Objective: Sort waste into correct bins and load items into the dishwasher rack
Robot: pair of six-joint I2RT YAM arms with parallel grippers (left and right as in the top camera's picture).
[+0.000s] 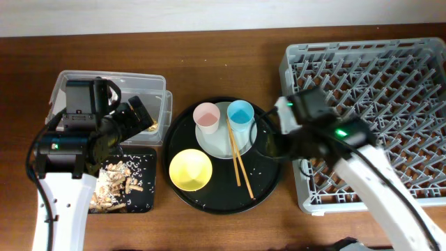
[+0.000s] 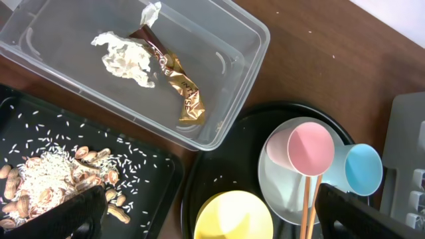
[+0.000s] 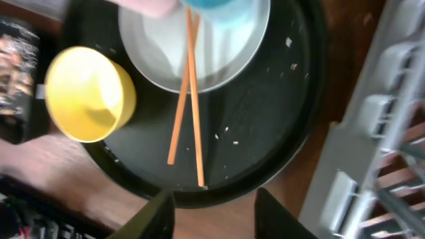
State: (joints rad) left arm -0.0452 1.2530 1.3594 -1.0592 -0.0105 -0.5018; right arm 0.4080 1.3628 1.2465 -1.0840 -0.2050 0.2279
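The clear tub (image 1: 70, 84) holds the white tissue (image 2: 126, 58) and the gold-brown wrapper (image 2: 174, 79). The shallow black tray (image 1: 148, 199) holds the food scraps (image 2: 53, 179) with white grains. On the round tray (image 1: 268, 185) stand the pink cup (image 1: 206, 116), blue cup (image 1: 240, 113), plate (image 1: 221, 145) and yellow bowl (image 1: 190, 169). The chopsticks (image 1: 237, 157) lie across the plate. My left gripper (image 1: 139, 115) is open and empty above the tub's right end, also in its wrist view (image 2: 212, 222). My right gripper (image 1: 270, 143) is open and empty over the round tray's right edge, also in its wrist view (image 3: 216, 216).
The grey dishwasher rack (image 1: 376, 104) fills the right side and holds nothing; its edge shows in the right wrist view (image 3: 392, 133). Loose white grains lie on the round tray (image 3: 279, 133). The brown wooden table (image 1: 230, 59) shows around everything.
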